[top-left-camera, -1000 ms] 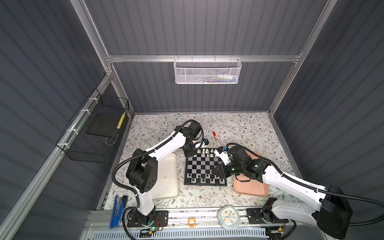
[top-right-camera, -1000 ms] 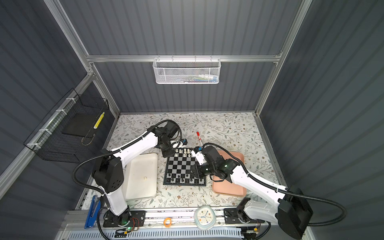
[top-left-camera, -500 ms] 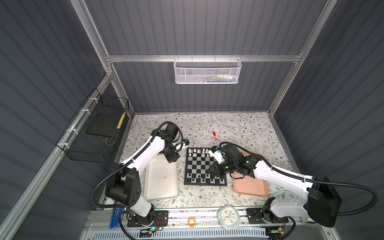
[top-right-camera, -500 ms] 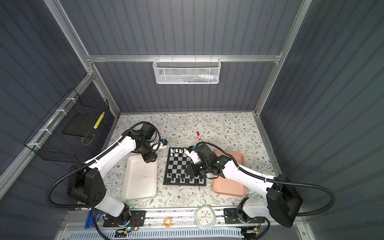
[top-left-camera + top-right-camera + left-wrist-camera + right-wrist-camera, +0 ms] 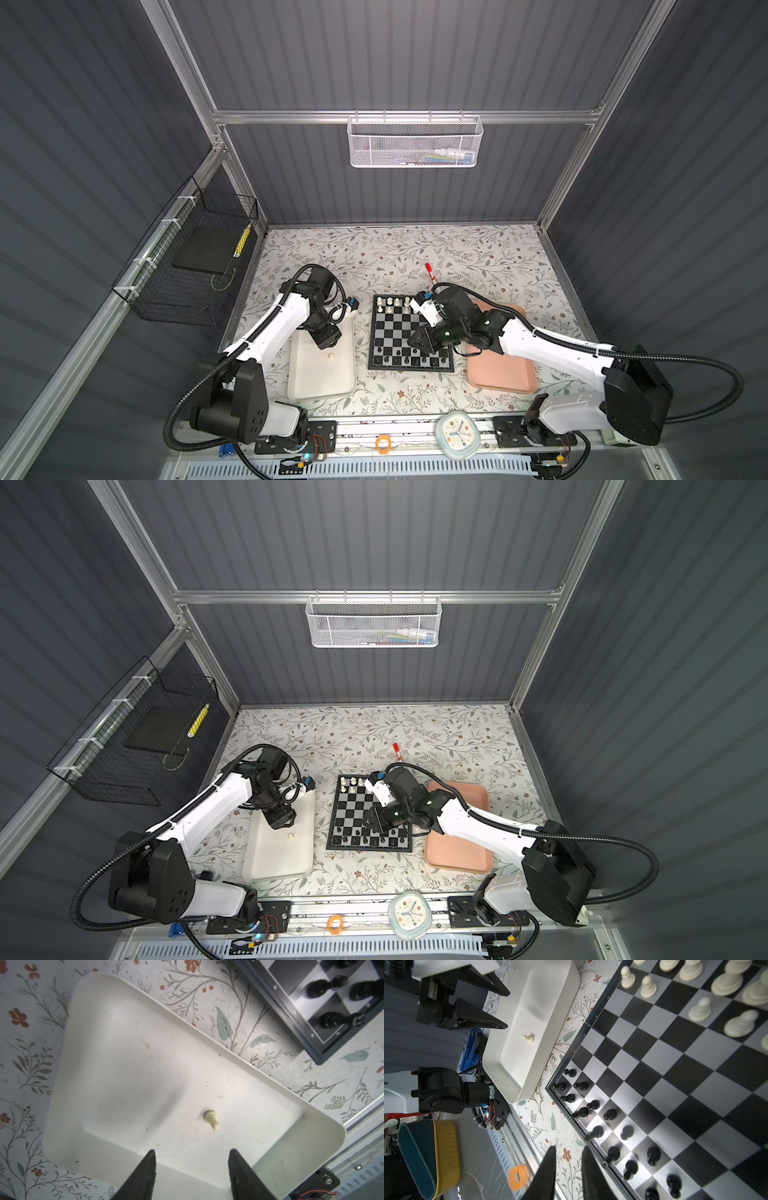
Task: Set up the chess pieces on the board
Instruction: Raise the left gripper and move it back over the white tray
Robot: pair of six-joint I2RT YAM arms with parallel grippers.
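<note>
The board [image 5: 398, 332] [image 5: 354, 808] lies mid-table. Several cream-white chess pieces [image 5: 390, 302] [image 5: 698, 1009] stand on its far rows and several black ones [image 5: 398, 360] [image 5: 609, 1114] on its near rows. One white pawn [image 5: 331, 355] [image 5: 212, 1120] stands upright in the white tray [image 5: 307, 374] [image 5: 116, 1028]. My left gripper [image 5: 327, 343] [image 5: 191, 1152] hangs open over that tray, a little short of the pawn, with nothing between its fingers. Low over the board's near rows my right gripper [image 5: 417, 343] [image 5: 568, 1152] has its jaws a narrow gap apart, holding nothing.
A pink tray [image 5: 498, 370] lies right of the board under the right arm. A red pen [image 5: 429, 272] lies behind the board. A clock [image 5: 457, 432] and an orange ring [image 5: 383, 444] sit on the front rail. Wire baskets hang on the left and back walls.
My left arm swung from the board's far left corner to above the white tray, and its jaws opened wider. My right gripper shifted slightly left over the board.
</note>
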